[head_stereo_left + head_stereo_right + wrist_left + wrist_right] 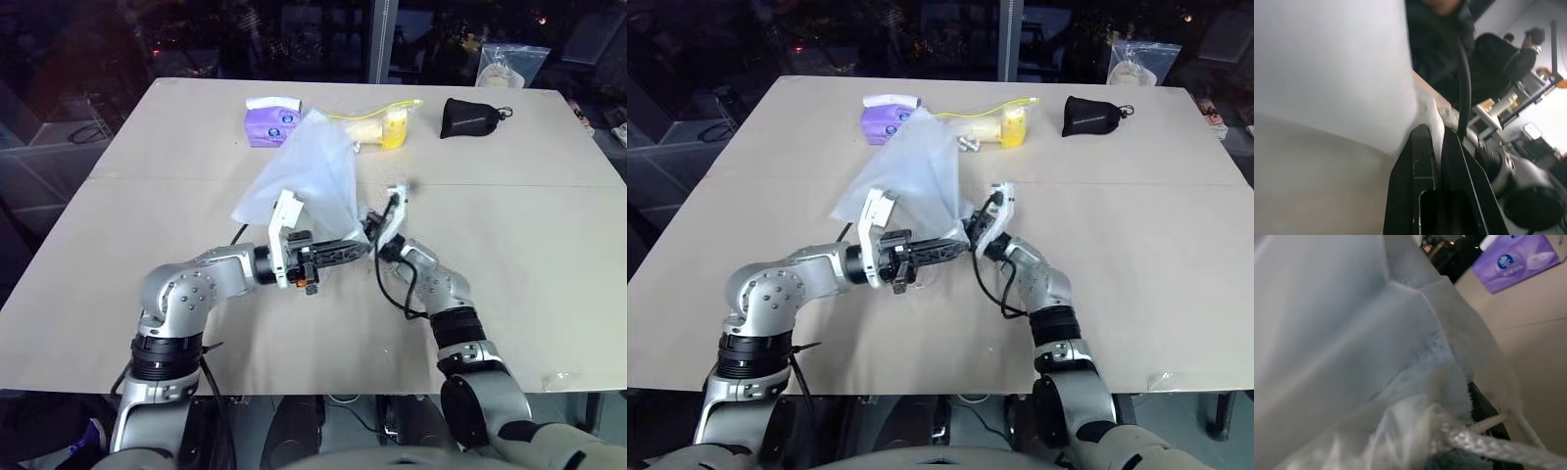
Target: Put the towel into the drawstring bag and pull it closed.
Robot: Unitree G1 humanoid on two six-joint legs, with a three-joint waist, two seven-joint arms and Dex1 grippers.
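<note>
The left gripper (pixel 361 249) has its fingers (pixel 1422 166) clenched on the gathered mouth of the drawstring bag (pixel 312 176), and the right gripper (pixel 377 230) is pinched, apparently on the bag's white cord (pixel 1488 443). The bag stands lifted off the bench (pixel 509 225), its long axis tilting away, the light-blue towel (pixel 1432 352) inside. Both forearms meet near level at the bag's mouth.

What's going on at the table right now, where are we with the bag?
Both grippers meet at the gathered mouth of the drawstring bag, which is lifted up off the table. The left gripper is shut on the bag's mouth; the right gripper is shut beside it at the white cord. The towel shows light blue through the fabric, so it is already inside.
</note>
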